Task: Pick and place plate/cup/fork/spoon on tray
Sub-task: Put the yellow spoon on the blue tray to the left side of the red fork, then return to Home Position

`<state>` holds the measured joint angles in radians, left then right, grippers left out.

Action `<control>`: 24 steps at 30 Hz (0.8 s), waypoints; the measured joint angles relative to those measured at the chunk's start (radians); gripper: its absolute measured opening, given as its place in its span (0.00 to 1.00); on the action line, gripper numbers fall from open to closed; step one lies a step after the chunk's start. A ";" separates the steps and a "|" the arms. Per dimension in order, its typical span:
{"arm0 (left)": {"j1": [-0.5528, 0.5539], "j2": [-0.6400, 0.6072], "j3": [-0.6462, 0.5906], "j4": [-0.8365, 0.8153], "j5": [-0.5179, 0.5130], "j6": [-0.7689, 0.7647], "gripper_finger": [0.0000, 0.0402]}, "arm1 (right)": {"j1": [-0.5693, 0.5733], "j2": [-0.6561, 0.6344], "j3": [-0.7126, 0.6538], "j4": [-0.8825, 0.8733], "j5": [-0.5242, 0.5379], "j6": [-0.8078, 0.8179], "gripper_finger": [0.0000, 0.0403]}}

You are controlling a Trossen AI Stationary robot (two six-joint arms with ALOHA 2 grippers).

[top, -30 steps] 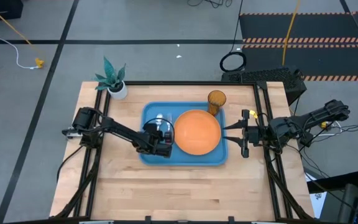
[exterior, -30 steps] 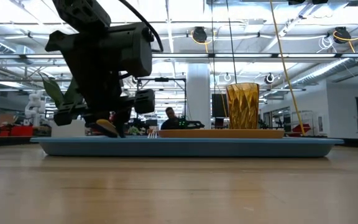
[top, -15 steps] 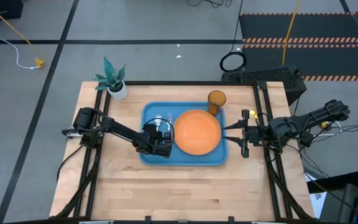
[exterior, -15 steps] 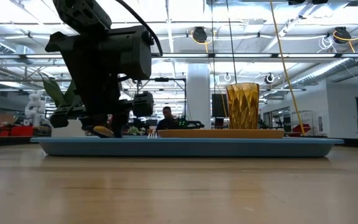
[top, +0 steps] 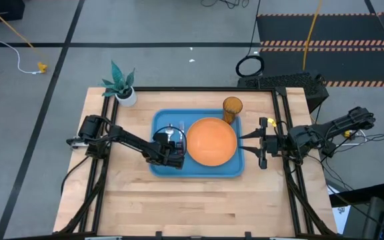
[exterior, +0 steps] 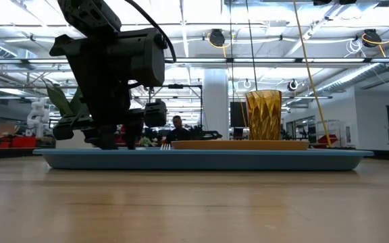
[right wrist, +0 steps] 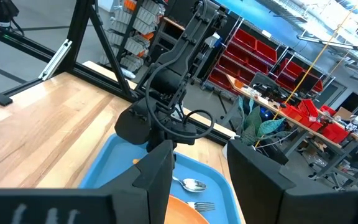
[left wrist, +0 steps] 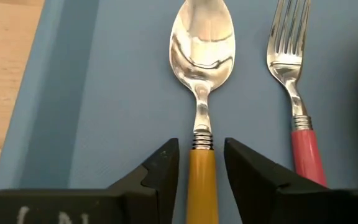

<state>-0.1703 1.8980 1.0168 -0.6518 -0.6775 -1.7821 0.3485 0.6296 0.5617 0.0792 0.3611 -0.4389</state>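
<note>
The spoon [left wrist: 202,43], silver bowl and orange handle, lies flat on the blue tray [top: 199,171] at its left part, next to the red-handled fork [left wrist: 294,81]. My left gripper [left wrist: 202,162] is low over the tray [exterior: 201,158], narrowly open, one finger on each side of the spoon's handle [left wrist: 201,186] with a thin gap showing on both sides. The orange plate [top: 211,141] lies in the tray's middle and the amber cup [top: 232,108] stands at its far right corner. My right gripper [top: 245,143] waits open and empty at the tray's right edge.
A white pot with a green plant [top: 122,83] stands at the table's far left corner. Bare wood lies between the tray and the table's near edge. A person [exterior: 179,125] shows in the room far behind the table.
My left gripper has gone down toward the tray. The spoon's orange handle, held tilted up above the tray's rim a second ago, has sunk below the rim, and the spoon now lies flat on the tray.
</note>
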 joint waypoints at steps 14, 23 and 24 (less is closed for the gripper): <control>0.011 -0.180 0.023 -0.160 -0.046 0.119 0.35 | -0.002 0.000 0.000 0.003 0.001 0.012 0.36; 0.032 -0.424 0.024 -0.122 -0.158 0.582 0.35 | -0.002 0.031 0.000 0.004 0.006 0.115 0.36; 0.038 -0.440 0.024 -0.107 -0.163 0.634 0.35 | -0.002 0.033 0.000 -0.002 0.006 0.135 0.36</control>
<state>-0.1325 1.4585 1.0409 -0.7588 -0.8402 -1.1480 0.3462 0.6629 0.5617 0.0774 0.3670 -0.3039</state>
